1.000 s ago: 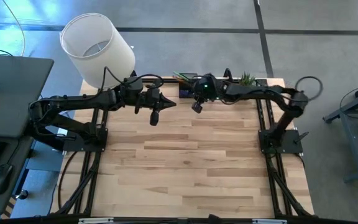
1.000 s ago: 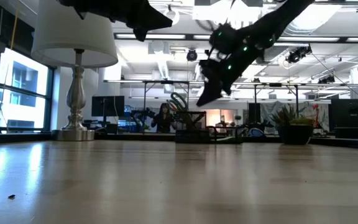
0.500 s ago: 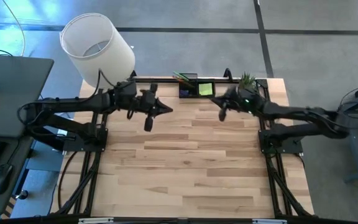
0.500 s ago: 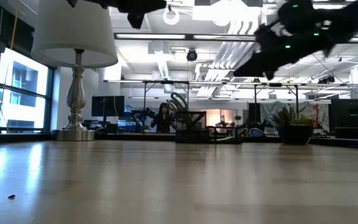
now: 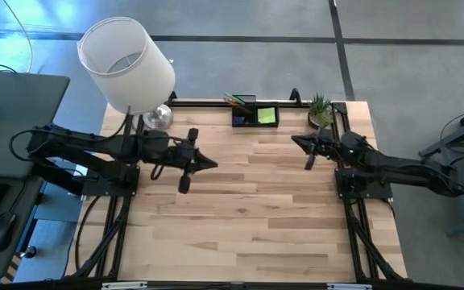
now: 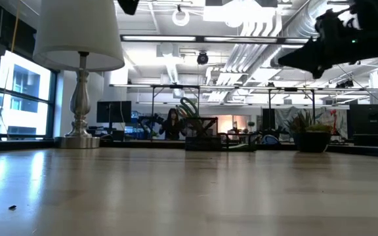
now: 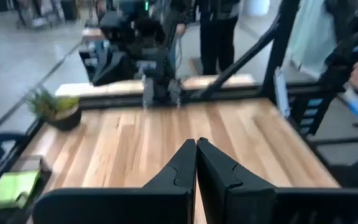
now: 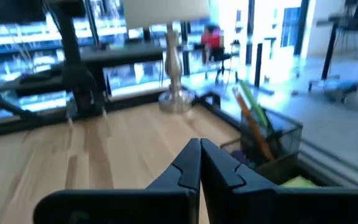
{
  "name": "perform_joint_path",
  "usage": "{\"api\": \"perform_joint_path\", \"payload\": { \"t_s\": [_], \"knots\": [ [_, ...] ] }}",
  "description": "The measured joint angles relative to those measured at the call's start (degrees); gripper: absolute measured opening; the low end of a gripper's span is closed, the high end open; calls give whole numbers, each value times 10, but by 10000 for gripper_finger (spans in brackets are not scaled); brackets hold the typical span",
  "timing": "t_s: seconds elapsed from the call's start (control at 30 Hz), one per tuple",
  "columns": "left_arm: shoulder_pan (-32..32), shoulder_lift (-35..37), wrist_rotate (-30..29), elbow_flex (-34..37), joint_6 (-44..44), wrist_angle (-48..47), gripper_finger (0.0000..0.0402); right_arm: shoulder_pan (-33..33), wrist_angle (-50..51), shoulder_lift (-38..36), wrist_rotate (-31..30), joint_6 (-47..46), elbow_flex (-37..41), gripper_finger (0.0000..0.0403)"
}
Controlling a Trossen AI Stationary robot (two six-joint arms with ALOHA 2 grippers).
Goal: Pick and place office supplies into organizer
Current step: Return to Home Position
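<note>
**Both grippers clamped shut and empty, organizer at the far edge between them**

The organizer (image 5: 248,118) stands at the far edge of the table (image 5: 240,217), beyond the gap between the two arms and touching neither. The lime-green sticky-note pad (image 5: 267,116) lies flat in the end of it that is toward the potted plant (image 5: 321,105). The pencils (image 5: 234,100) stand tilted at its other end, toward the lamp (image 5: 127,64).

The left gripper (image 5: 212,163) hangs above the left-middle of the table with its tips pointing toward the right arm. Its own wrist view shows the two fingers (image 7: 182,163) pressed flat together with nothing between them. The right gripper (image 5: 297,142) hangs opposite it, just in front of the potted plant and somewhat nearer the organizer than the left one is. Its fingers (image 8: 215,163) are likewise pinched together on nothing.

Plain wooden board lies between each gripper and the organizer. The lamp's base sits at the far left corner, beside the left arm, and its shade hangs out over the table's edge. From table height both grippers ride high above the board, and a person (image 6: 174,123) shows in the room behind
</note>
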State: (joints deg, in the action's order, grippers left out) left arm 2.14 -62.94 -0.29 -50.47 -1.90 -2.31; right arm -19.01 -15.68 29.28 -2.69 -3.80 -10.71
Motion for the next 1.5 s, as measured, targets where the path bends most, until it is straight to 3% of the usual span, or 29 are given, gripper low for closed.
{"api": "perform_joint_path", "payload": {
  "t_s": [0.27,0.5,0.7,0.87,1.1,1.33,1.5],
  "knots": [
    [-14,151,-86,105,49,9,0,2,70,-160,43,10,26,0],
    [-32,299,-111,228,93,28,0,2,182,-294,61,12,26,0],
    [-57,397,-114,320,86,99,0,2,205,-289,62,10,24,0],
    [-59,483,-111,380,73,103,0,2,235,-292,60,8,24,0],
    [-59,630,-24,429,23,84,0,2,241,-292,59,14,24,0],
    [-59,627,-47,444,33,43,0,3,260,-290,60,23,25,0],
    [-59,626,-52,449,28,53,0,3,186,-291,62,40,77,0]
  ]
}}
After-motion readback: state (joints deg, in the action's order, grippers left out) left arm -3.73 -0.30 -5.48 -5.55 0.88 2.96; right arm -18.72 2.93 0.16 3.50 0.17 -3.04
